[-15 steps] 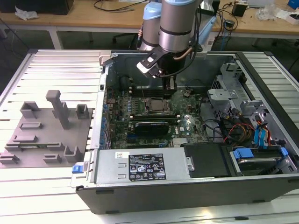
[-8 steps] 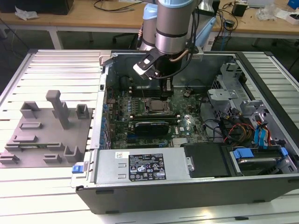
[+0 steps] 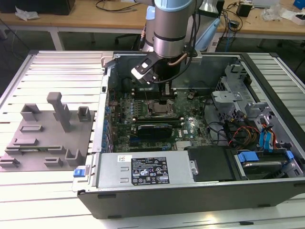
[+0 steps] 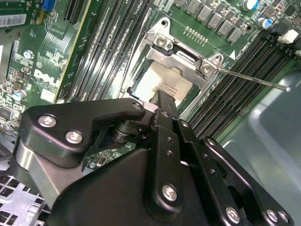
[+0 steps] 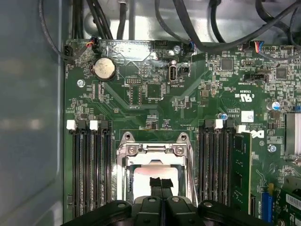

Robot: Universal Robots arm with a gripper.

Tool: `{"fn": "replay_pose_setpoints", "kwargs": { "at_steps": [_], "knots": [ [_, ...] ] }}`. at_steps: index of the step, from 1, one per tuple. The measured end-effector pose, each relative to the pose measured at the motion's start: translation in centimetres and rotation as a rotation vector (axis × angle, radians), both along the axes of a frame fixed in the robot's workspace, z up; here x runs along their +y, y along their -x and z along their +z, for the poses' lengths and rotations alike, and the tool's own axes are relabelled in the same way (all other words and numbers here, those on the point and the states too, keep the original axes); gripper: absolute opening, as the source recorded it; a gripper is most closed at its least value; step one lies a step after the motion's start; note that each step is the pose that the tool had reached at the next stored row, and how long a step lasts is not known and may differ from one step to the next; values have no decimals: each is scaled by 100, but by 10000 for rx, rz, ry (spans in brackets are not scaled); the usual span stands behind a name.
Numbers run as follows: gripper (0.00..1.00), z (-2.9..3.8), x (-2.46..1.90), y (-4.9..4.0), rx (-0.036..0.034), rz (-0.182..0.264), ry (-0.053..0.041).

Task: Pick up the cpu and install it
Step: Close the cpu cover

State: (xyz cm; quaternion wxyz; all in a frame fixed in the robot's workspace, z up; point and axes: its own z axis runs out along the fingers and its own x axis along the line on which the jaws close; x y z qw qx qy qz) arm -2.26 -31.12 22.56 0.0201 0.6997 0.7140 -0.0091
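Misalignment is the chief worry: the cpu [image 5: 141,176] shows as a pale square within the socket frame [image 5: 153,149], and from these pictures I cannot tell whether it sits flat in its seat or rides proud on one edge. The gripper [image 5: 161,181] hangs right over it, jaws drawn together with barely a seam between them and tips at the chip's top face. Whether they touch it is not clear. In the exterior view all this sits just above the frame's centre, under the arm's wrist and inside the open computer case [image 3: 181,200]. A grey fixture tray [image 3: 43,143] lies well apart at the exterior view's left. If the chip is skewed, any downward push from the closed tips would likely load the contacts beneath it unevenly and could bend them. A sideways drag of the tips across the smooth metal lid could nudge the chip out of register or scratch it. The thin wire lever [image 4: 254,79] juts out beside the frame, across the memory slots [image 5: 89,165]. The bulky finger links could catch the lever or the frame if the arm shifts laterally while this low.
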Motion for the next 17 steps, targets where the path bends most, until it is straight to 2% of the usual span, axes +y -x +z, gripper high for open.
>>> {"fn": "replay_pose_setpoints", "kwargs": {
  "at_steps": [4, 9, 11, 17],
  "knots": [
    [11, 0, 0, 0, 1, 646, 36],
    [11, -2, 0, 0, -1, 1992, 80],
    [11, -3, 0, 0, -2, 2798, 104],
    [11, -3, 0, 0, -6, 4254, 131]
  ]
}}
